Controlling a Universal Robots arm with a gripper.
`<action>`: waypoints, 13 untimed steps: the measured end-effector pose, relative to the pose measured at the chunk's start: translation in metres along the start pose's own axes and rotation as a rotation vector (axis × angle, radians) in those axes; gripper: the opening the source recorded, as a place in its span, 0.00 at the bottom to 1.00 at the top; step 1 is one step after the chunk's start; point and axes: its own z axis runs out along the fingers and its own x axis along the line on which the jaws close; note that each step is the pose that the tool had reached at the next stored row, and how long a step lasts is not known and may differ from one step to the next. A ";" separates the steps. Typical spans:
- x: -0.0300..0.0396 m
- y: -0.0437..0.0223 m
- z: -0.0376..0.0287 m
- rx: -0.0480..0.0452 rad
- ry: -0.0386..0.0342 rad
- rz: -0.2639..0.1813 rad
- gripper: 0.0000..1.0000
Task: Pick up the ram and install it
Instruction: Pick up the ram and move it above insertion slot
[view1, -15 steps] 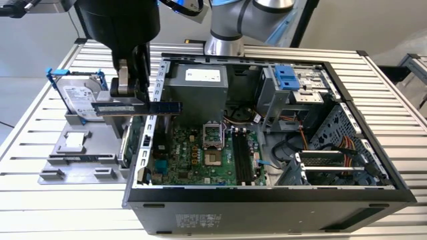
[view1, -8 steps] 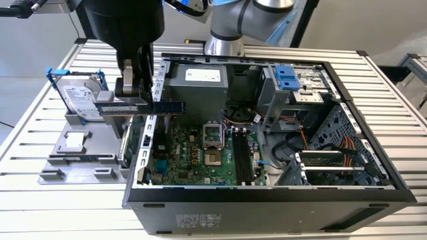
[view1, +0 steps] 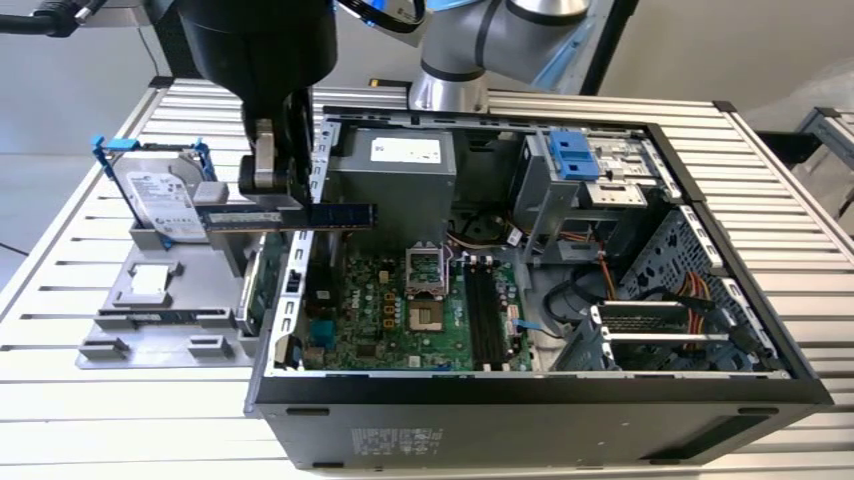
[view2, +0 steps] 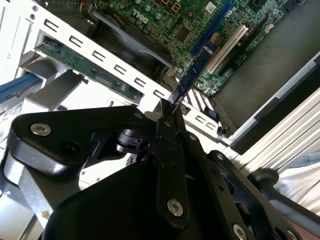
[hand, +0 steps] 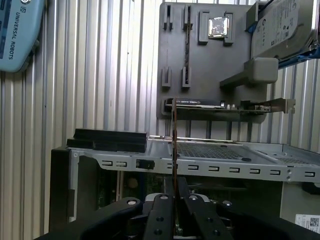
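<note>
Ribbed aluminium slats form the bench (view1: 80, 420), on which an open computer case (view1: 534, 410) is laid with its motherboard (view1: 387, 320) facing up. A grey fixture (view1: 160, 300) is set just beside it, toward the exterior view's left. The ram (view1: 340, 215) is held off the bench, pinched in the narrowly closed claw (view1: 283, 198). It hangs above the case's side wall, partly over the fixture and partly over the edge of the motherboard. The carrying step is judged to be in hand, with the stick lifted but not seated. For this to be done well, the grip is best held firm and square so that the stick is not twisted. In the first wrist view the ram (hand: 174, 145) is seen edge-on as a thin straight line rising from the claw (hand: 175, 186), which suggests a true hold. The black memory slots (view1: 485, 320) lie well apart from it, across the motherboard, and appear to run crosswise to the stick's present length. A turn is therefore judged necessary before its lower edge can be matched to a slot, and the metal wall and loose cables (view1: 681, 290) are to be cleared. The ram is seen as a long, narrow, flat strip of dark board. In the second wrist view the ram (view2: 197, 70) looks bluish, and in the exterior view a paler patch, probably a label, is made out on the part toward the fixture.
</note>
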 end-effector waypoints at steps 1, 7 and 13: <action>0.0000 -0.0006 0.0000 0.0000 -0.0001 0.000 0.00; 0.0000 -0.0041 -0.0001 0.0000 -0.0001 0.000 0.00; 0.0000 -0.0076 -0.0001 0.0000 -0.0001 0.000 0.00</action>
